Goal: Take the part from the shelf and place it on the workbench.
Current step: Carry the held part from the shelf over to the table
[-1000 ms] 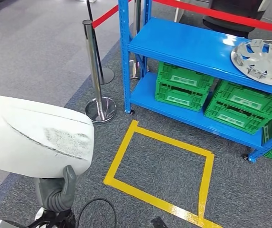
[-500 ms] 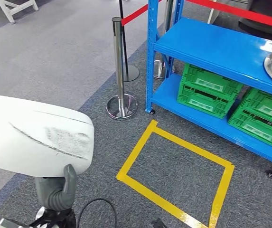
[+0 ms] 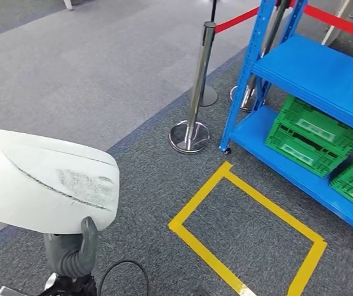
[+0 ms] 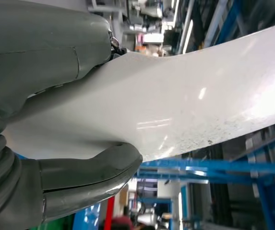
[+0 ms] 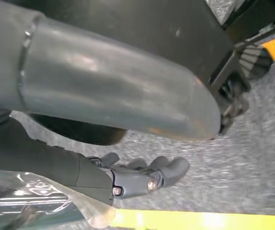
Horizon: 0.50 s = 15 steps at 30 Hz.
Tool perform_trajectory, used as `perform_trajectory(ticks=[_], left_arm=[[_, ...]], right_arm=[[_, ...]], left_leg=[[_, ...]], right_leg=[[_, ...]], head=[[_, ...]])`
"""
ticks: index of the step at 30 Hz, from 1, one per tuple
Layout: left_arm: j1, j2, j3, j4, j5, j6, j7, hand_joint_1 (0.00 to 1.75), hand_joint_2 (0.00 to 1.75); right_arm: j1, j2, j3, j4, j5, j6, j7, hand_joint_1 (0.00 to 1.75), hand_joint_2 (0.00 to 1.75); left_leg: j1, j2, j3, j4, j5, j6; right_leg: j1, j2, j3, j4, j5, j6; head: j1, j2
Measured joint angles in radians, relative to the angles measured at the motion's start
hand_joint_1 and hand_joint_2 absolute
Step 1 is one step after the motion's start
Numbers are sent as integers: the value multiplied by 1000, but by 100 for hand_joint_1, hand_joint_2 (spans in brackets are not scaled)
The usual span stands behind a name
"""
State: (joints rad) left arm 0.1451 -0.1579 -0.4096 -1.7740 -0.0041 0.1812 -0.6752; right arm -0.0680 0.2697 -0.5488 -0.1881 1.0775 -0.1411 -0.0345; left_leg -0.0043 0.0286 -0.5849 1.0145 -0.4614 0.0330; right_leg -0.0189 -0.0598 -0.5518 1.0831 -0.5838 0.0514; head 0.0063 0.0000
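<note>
The left hand (image 3: 74, 250) is grasping the smooth white curved panel part (image 3: 44, 182) from beneath, long axis crosswise, well away from the blue metal shelf (image 3: 313, 74); the right hand (image 5: 143, 175) is hanging released.

The part (image 3: 44, 182) sits near left, on top of the left hand (image 3: 72, 253). A taped frame (image 3: 246, 237) lies on the floor to the right. Beyond it stands the shelf (image 3: 321, 77), crates (image 3: 312, 135) on its lower level. Left of the shelf stands a post (image 3: 195, 92).

Gripping a glossy white plastic part (image 3: 44, 182), scuffed and speckled. Standing on rough grey carpet (image 3: 95, 74). Facing painted blue metal shelf (image 3: 323, 77), polished chrome post (image 3: 198, 92), ribbed green plastic crates (image 3: 312, 135).
</note>
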Motion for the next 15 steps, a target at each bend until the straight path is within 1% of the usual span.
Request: perform_trajectory(ticks=[1, 2, 3, 4, 5, 6, 7, 8, 9, 10, 11, 12, 13, 14, 15], left_arm=[[3, 0, 1, -1, 2, -1, 0, 175, 175], [5, 0, 3, -1, 4, -2, 0, 175, 175], [8, 1, 5, -1, 4, -3, 0, 175, 175], [12, 1, 7, -1, 4, -5, 0, 175, 175], [15, 2, 10, -1, 4, -6, 0, 175, 175], [17, 2, 12, -1, 4, -8, 0, 175, 175], [18, 2, 13, -1, 3, -9, 0, 175, 175], [19, 1, 15, -1, 2, -10, 0, 175, 175], [19, 1, 17, -1, -1, -10, 0, 175, 175], [20, 0, 19, -1, -3, -9, 0, 175, 175], [22, -1, 21, 0, -4, -9, 0, 175, 175], [23, -2, 23, 2, -5, -7, 0, 175, 175], [23, -3, 25, 5, -5, -5, 0, 175, 175], [21, -3, 27, 10, -6, -1, 0, 175, 175], [18, -4, 28, 15, -7, 5, 0, 175, 175]], right_arm=[[2, 0, 3, 0, 2, 0, 0, 0, 0], [3, 0, 5, 0, 2, -1, -1, 0, 0], [5, -1, 6, 0, 2, -2, -1, 0, 0], [7, -1, 7, 0, 2, -3, -1, 0, 0], [7, -1, 7, 0, 2, -4, -2, 0, 0], [6, -2, 7, 0, 2, -5, -4, 0, 0], [6, -2, 7, 0, 2, -5, -5, 0, 0], [6, -2, 7, 0, 1, -5, -6, 0, 0], [6, -2, 7, 0, -1, -4, -7, 0, 0], [6, -2, 7, 0, -3, -3, -7, 0, 0], [5, -2, 6, 0, -5, -3, -6, 0, 0], [5, -1, 6, 0, -8, -3, -6, 0, 0], [5, 0, 5, 0, -11, -3, -6, 0, 0], [5, 1, 5, 0, -14, -3, -6, 0, 0], [6, 1, 5, 0, -15, -2, -7, 0, 0]], left_leg=[[-1, -12, -1, -1, 2, 5], [-2, -26, -2, 0, 3, 7], [-4, -41, -2, 0, 3, 9], [-6, -56, -2, 0, 3, 9], [-6, -72, 0, 1, 3, 9], [-7, -88, 1, 2, 3, 9], [-6, -102, 1, 3, 3, 8], [-8, -116, 0, 8, 1, 6], [-8, -128, -4, 12, 1, 2], [-7, -138, -10, 15, 2, -3], [-6, -149, -15, 16, 4, -10], [-3, -158, -18, 16, 6, -15], [-4, -150, -22, 21, 3, -20], [-4, -130, -31, 41, -10, -26], [-5, -103, -48, 79, -33, -32]], right_leg=[[0, 31, -30, 64, -33, -1], [1, 47, -64, 137, -62, -3], [2, 55, -94, 194, -77, -4], [3, 58, -111, 220, -74, -6], [4, 61, -111, 205, -49, -9], [5, 68, -92, 153, -11, -13], [5, 89, -65, 84, 29, -16], [2, 112, -36, 15, 56, -20], [1, 131, -15, -30, 69, -22], [0, 144, -3, -53, 70, -24], [1, 140, 2, -60, 68, -27], [1, 129, 5, -61, 70, -31], [1, 118, 7, -65, 73, -35], [0, 104, 10, -69, 75, -40], [-2, 88, 13, -73, 76, -44]], head=[[3, 0], [4, 0], [5, 0], [5, 0], [5, 0], [5, 0], [5, 0], [5, 0], [5, 0], [4, 0], [4, 0], [4, 0], [4, 0], [0, 0], [-3, 0]])
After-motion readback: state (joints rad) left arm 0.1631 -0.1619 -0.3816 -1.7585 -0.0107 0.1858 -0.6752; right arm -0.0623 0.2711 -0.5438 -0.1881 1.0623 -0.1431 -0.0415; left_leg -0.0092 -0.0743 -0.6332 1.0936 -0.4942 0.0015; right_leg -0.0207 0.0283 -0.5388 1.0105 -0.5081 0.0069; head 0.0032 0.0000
